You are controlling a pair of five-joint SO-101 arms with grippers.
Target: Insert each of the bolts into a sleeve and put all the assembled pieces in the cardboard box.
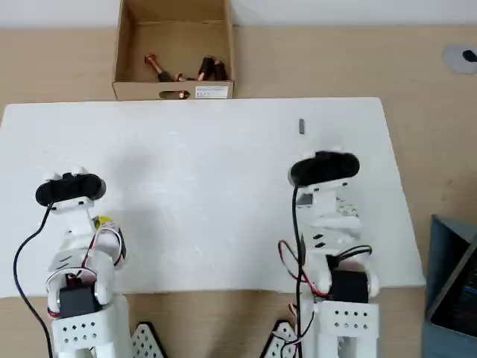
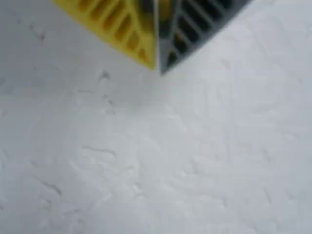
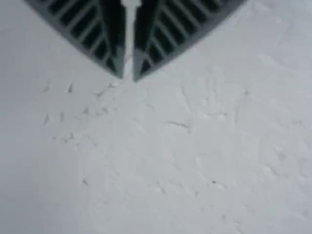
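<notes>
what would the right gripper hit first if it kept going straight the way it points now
Most likely the white sheet: the right gripper points down at bare sheet, nothing between in its wrist view. How far off is unclear.

White mat on wooden table; dark object right edge

From my seat, the high view is bright and evenly lit. The white sheet on the table is close to washed out, with only faint, soft shadows on it. The cardboard box is dimmer inside. In both wrist views the sheet greys off to one side beneath the left claw and the right claw, and slanting light picks out its rough texture.
</notes>
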